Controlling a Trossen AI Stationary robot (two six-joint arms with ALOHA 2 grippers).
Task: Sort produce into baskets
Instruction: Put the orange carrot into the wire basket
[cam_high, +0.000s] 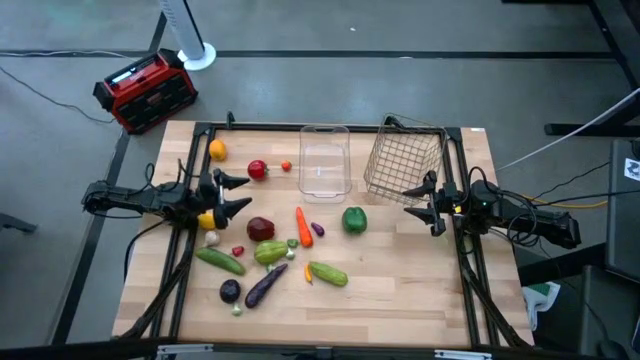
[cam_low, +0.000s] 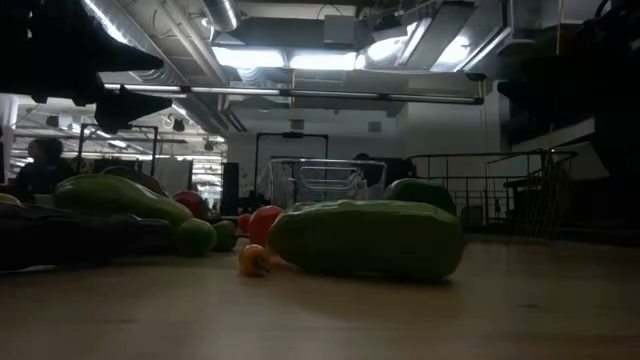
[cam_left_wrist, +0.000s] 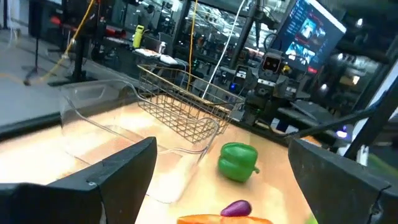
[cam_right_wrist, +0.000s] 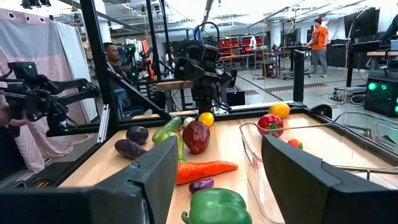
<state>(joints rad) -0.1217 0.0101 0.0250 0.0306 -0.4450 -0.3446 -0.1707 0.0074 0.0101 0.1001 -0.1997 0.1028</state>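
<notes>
Produce (cam_high: 271, 252) scattered mid-table; clear bin (cam_high: 324, 160), wire basket (cam_high: 404, 160) empty.

A grey concrete floor (cam_high: 330, 85) surrounded the pale wooden counter (cam_high: 400, 280). A red-and-black box (cam_high: 146, 90) and a white fan base (cam_high: 196, 55) stood on it. Overhead, bright ceiling light panels (cam_low: 300, 58) shone among pipes. People (cam_right_wrist: 318, 43) stood among distant workstations.

Bare table (cam_high: 400, 290) front-right, produce (cam_high: 270, 252) crowding centre-left, baskets (cam_high: 404, 160) blocking rear

Clear bin (cam_high: 324, 160) left of, beside wire basket (cam_high: 405, 160).
</notes>
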